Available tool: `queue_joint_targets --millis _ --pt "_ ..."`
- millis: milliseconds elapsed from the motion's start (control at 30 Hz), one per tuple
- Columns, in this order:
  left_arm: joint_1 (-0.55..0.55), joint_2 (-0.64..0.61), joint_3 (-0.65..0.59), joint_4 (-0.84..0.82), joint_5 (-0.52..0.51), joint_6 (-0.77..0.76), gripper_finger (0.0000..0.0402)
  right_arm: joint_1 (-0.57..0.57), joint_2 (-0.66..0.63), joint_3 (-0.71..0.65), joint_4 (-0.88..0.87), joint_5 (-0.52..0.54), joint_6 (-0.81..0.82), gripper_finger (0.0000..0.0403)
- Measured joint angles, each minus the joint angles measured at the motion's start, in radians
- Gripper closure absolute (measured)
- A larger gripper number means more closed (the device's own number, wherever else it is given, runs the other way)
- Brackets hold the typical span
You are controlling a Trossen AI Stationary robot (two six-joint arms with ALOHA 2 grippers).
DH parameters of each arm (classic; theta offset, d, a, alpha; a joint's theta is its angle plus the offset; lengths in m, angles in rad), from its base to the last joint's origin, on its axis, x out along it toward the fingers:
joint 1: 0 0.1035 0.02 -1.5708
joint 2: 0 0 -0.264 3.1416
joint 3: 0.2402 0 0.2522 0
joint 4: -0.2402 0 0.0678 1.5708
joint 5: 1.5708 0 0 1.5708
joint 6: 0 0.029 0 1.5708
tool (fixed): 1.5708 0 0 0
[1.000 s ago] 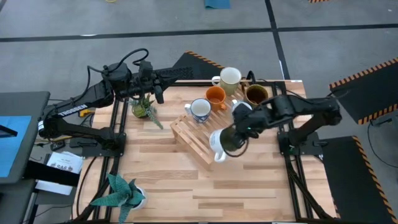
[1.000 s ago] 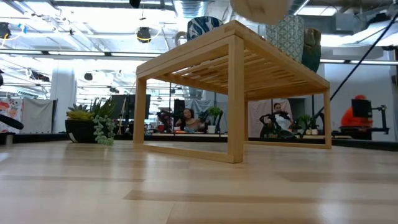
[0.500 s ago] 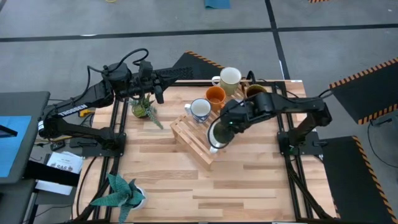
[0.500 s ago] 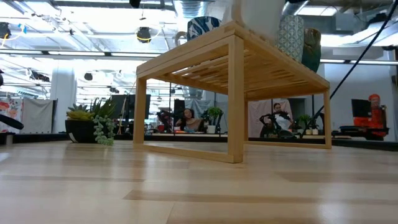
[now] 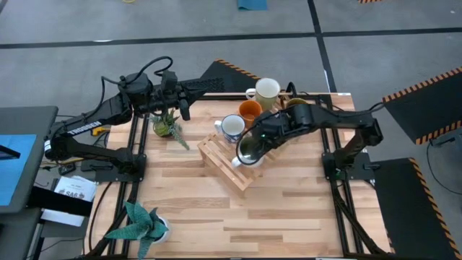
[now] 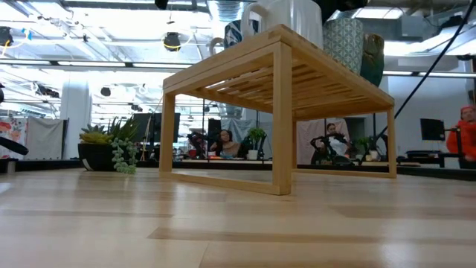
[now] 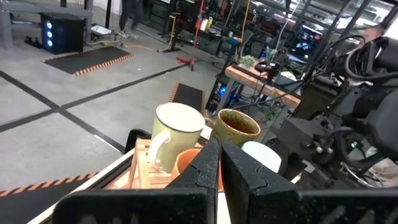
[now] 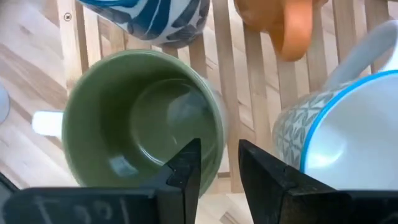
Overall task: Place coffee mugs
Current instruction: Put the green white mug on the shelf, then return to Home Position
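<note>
A white mug with a green inside point(image 8: 140, 124) stands upright on the near corner of a slatted wooden rack point(image 5: 220, 165); the low view shows the mug point(image 6: 294, 22) on the rack top. My right gripper point(image 8: 221, 165) is open above it, one finger inside the mug and one outside its wall. Also on the rack are a blue-patterned mug point(image 5: 232, 128), an orange mug point(image 5: 250, 110) and a pale mug with a blue rim point(image 8: 348, 130). A cream mug point(image 5: 267, 89) and a brown mug point(image 5: 296, 107) stand at the far edge. My left gripper point(image 7: 219, 158) is shut and level at the far left. My right gripper comes from above, slanting down, and straddles the mug's wall point(image 8: 219, 140) on the side opposite its handle point(image 8: 46, 121). A gap shows beside each finger. I cannot tell whether either finger touches the wall. The mug's base rests on the rack's slats.
One potted plant point(image 5: 166, 124) stands at the far left under my left arm and another point(image 5: 141, 222) at the near left corner. Bare tabletop point(image 5: 289, 217) lies near and right of the rack. People sit in the room beyond the table.
My right gripper has come down and gone toward the table's left and far side with the green-inside mug. The mug hung tilted off the rack's near right edge a second ago. It now stands upright on the rack's near corner.
</note>
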Motion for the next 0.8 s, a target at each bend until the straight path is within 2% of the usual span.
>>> queue_joint_targets --millis 167,300,600,700,800 --pt "0.0 0.0 0.0 0.0 0.0 0.011 0.0401 -0.009 -0.04 -0.001 0.001 0.0 -0.011 0.0268" --pt "0.0 0.0 0.0 -0.007 0.005 0.01 0.0402 -0.008 -0.081 -0.001 0.019 0.0 -0.08 0.0267" --pt "-0.006 -0.004 0.0 -0.035 0.141 0.006 0.0401 0.034 -0.132 -0.001 0.041 0.076 -0.343 0.0268" --pt "-0.029 -0.016 0.0 -0.057 0.142 0.031 0.0401 0.039 -0.153 -0.001 0.024 0.076 -0.421 0.0281" --pt "-0.075 -0.036 -0.033 -0.035 0.14 0.048 0.0401 0.038 -0.207 -0.033 0.02 0.073 -0.448 0.0311"
